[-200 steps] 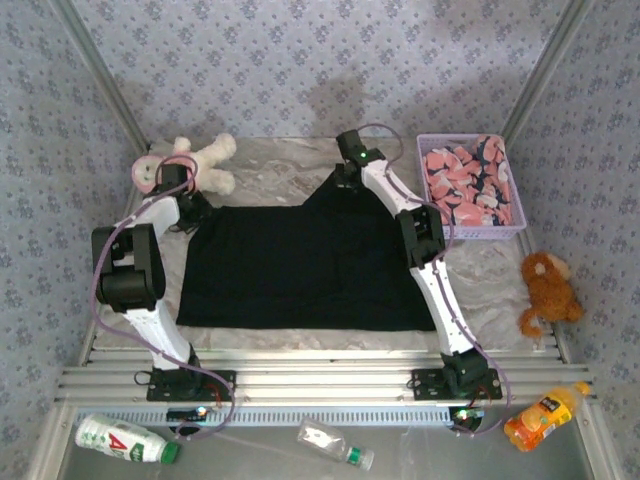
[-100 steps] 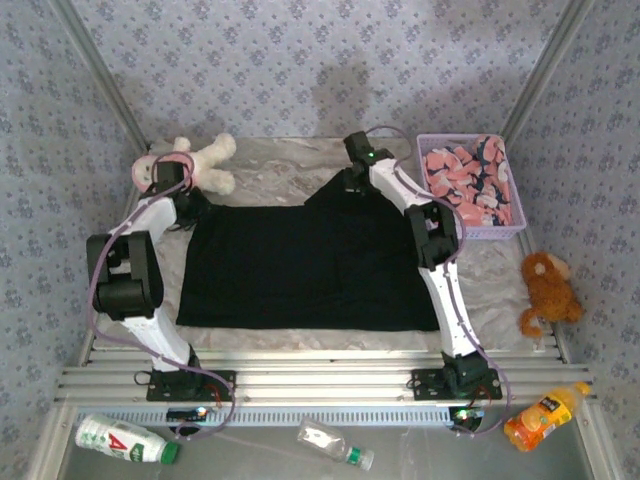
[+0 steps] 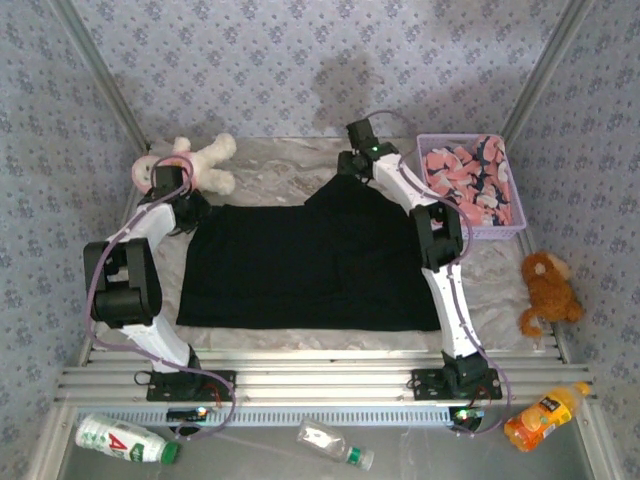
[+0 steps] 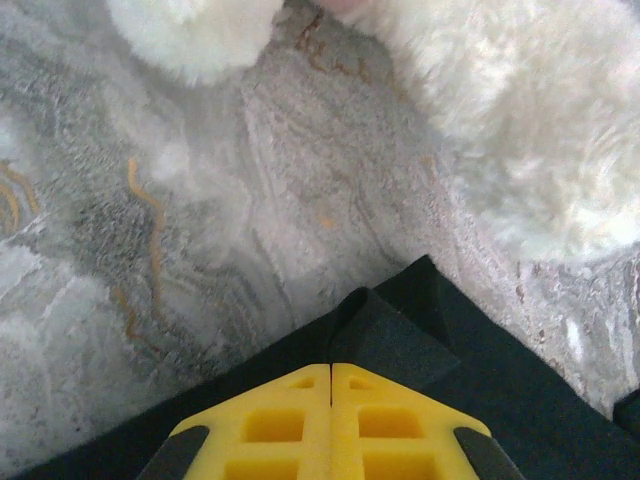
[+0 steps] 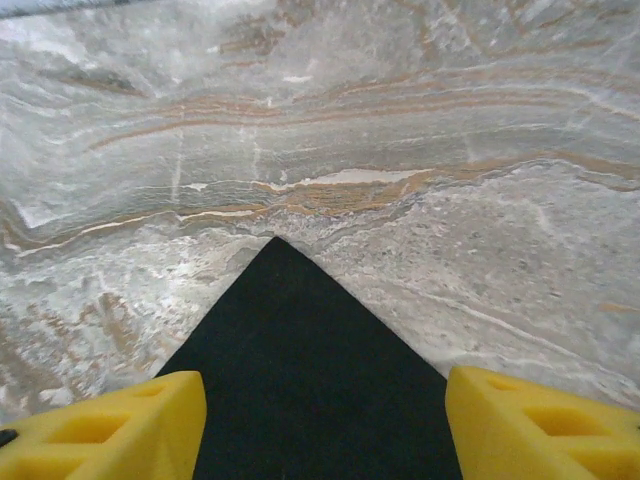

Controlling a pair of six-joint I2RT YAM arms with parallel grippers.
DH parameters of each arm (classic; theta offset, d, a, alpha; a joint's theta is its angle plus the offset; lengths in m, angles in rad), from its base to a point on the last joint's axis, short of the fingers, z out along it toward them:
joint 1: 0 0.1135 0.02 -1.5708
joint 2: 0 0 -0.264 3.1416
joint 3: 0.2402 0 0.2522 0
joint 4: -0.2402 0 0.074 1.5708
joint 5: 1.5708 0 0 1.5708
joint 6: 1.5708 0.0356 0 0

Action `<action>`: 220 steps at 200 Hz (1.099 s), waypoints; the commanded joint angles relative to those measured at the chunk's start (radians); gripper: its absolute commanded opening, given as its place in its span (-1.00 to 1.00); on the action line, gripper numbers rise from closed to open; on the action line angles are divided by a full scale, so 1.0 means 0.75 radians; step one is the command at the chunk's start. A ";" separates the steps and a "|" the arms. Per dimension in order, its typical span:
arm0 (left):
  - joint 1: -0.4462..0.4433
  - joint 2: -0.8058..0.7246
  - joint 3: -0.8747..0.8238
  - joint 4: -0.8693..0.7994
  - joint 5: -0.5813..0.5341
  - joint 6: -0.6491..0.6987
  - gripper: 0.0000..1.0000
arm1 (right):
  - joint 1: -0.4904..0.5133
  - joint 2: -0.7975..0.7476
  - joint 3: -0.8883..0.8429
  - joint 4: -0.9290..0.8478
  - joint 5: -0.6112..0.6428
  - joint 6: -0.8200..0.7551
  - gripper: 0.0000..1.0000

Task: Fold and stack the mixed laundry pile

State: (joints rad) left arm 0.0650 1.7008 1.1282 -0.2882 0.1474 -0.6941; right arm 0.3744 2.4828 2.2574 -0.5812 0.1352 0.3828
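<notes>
The black T-shirt (image 3: pixel 305 265) lies spread flat across the middle of the table. My left gripper (image 3: pixel 188 212) is at its far left corner. In the left wrist view the yellow fingers (image 4: pixel 290 420) are pressed together, and a raised fold of the black cloth (image 4: pixel 392 335) is pinched at their tips. My right gripper (image 3: pixel 352 168) is over the shirt's far right peak. Its fingers (image 5: pixel 120 425) stand wide apart, and the pointed black corner (image 5: pixel 300 350) lies flat between them, untouched. The pink printed garment (image 3: pixel 465 185) is bunched in the basket.
The lavender mesh basket (image 3: pixel 490 233) stands at the far right. A white-and-pink plush toy (image 3: pixel 195 165) lies just beyond my left gripper. A brown plush (image 3: pixel 548 290) sits at the right edge. An orange juice bottle (image 3: pixel 540 415) and two other bottles (image 3: pixel 125 438) lie along the near rail.
My right gripper has opened and let go of the shirt's far corner, after carrying it slightly farther back and right. The left gripper still holds its corner.
</notes>
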 commanded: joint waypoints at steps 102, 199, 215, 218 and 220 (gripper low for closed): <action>-0.014 -0.096 -0.140 0.071 0.063 -0.068 -0.98 | 0.022 0.376 0.429 -0.455 0.025 0.048 -0.29; 0.001 -0.109 -0.135 0.068 0.065 -0.067 -0.98 | 0.010 0.300 0.392 -0.442 -0.036 0.071 -1.00; 0.008 -0.101 -0.115 0.068 0.061 -0.066 -0.98 | 0.006 0.208 0.330 -0.355 -0.100 0.070 -1.00; 0.010 -0.097 -0.110 0.069 0.060 -0.064 -0.98 | 0.005 0.187 0.312 -0.334 -0.119 0.072 -1.00; 0.012 -0.096 -0.108 0.069 0.059 -0.063 -0.98 | 0.004 0.172 0.300 -0.315 -0.132 0.072 -1.00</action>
State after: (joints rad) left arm 0.0612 1.6524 1.0256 -0.2413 0.1875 -0.7456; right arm 0.3817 2.7060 2.5561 -0.8356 0.1337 0.4259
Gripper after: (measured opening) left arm 0.059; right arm 0.053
